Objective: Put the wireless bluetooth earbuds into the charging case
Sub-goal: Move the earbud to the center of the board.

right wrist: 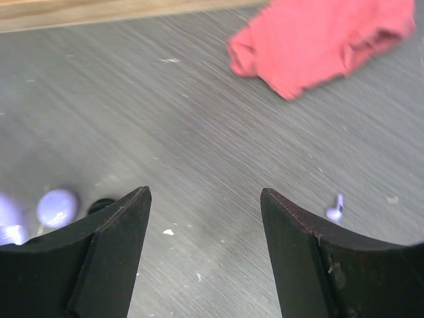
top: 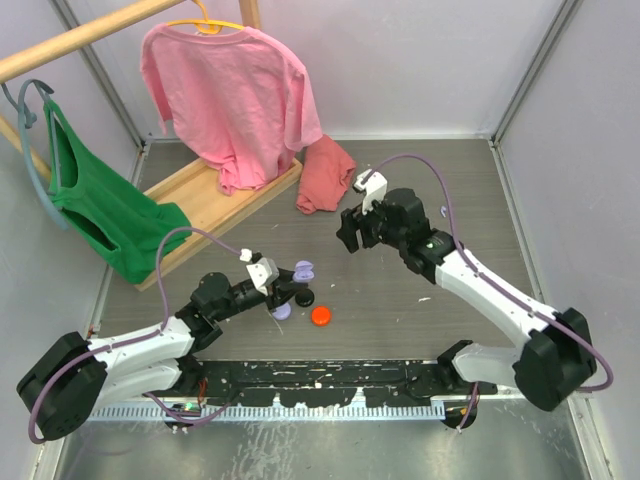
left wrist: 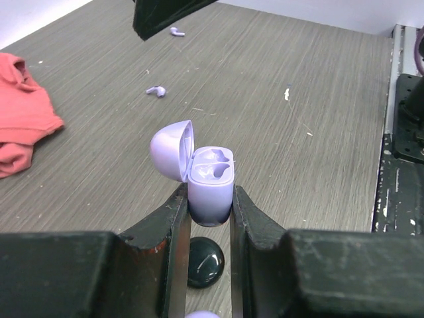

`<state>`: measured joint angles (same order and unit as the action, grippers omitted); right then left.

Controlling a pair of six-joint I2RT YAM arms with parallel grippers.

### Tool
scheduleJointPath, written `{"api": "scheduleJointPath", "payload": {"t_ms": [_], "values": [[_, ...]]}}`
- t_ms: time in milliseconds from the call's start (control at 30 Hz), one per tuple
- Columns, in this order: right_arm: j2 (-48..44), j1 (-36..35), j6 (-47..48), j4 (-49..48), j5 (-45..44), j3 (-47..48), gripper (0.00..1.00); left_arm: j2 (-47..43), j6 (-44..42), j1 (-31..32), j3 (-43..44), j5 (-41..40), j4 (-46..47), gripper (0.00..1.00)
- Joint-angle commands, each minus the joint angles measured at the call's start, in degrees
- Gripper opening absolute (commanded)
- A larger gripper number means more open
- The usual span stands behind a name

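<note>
Earbuds (left wrist: pixel 156 91): two lavender ones lie loose on the counter (top: pixel 460 200), apart from each other and both beyond the charging case (left wrist: pixel 212 189). Right wrist view shows one bud just outside a finger, not between the jaws.

Handling, my read:
- Tiny, light, hard glossy plastic with a rounded head and short stem. Likely to skitter or roll if nudged, and to squirt out if pinched on the head.
- Best hold is probably across the stem or flat sides, with a straight-down approach and low force.
- Orientation matters because each socket is shaped.

Left claw (left wrist: pixel 209 205) is clamped on the lower body of the case. Lid is hinged open to one side and both sockets are empty. The shell is smooth, so the grip could slip under push-in force. It looks lifted off the counter, but I can't confirm that.

Right claw (right wrist: pixel 203 195) has its jaws apart with nothing in them, over bare counter.

Surface is a flat, matte grey wood-grain laminate. White specks on it could be mistaken for buds.

Room:
- Black puck (left wrist: pixel 205 262), lavender puck (top: pixel 282 311) and orange-red puck (top: pixel 321 316) are clustered near the left claw.
- Red cloth (top: pixel 325 175) is at the back.
- Wooden rack (top: pixel 215 195) with a pink shirt (top: pixel 235 95) and green garment (top: pixel 100 215) is back-left.
- Space around the buds is open.
</note>
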<state>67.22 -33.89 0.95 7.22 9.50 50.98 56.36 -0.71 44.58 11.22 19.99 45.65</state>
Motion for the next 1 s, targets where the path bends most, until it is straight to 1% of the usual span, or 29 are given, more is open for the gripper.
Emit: {"api": "scheduleJointPath", "payload": {"t_ms": [0,200,433,700,967], "values": [[5.2,4.5,-5.5,2.6,-8.7,3.1,0.73,-1.3,-0.5,0.1,1.3,-2.8,1.0,0.00],[12.3,10.3,-8.0,3.0,-12.1,4.4,0.73,-1.9,-0.7,0.1,1.3,-3.0,0.5,0.00],[21.6,15.8,-9.2,2.7,-13.1,7.1,0.72,-2.0,-1.2,0.1,1.9,-3.9,-1.9,0.00],[30.9,17.7,-7.4,2.1,-11.4,12.7,0.62,-1.6,-1.4,0.1,2.3,-3.9,-2.7,0.00],[36.5,18.0,-6.7,4.2,-8.8,16.2,0.49,-1.0,-1.7,0.2,2.7,-3.6,-3.3,0.00]]}}
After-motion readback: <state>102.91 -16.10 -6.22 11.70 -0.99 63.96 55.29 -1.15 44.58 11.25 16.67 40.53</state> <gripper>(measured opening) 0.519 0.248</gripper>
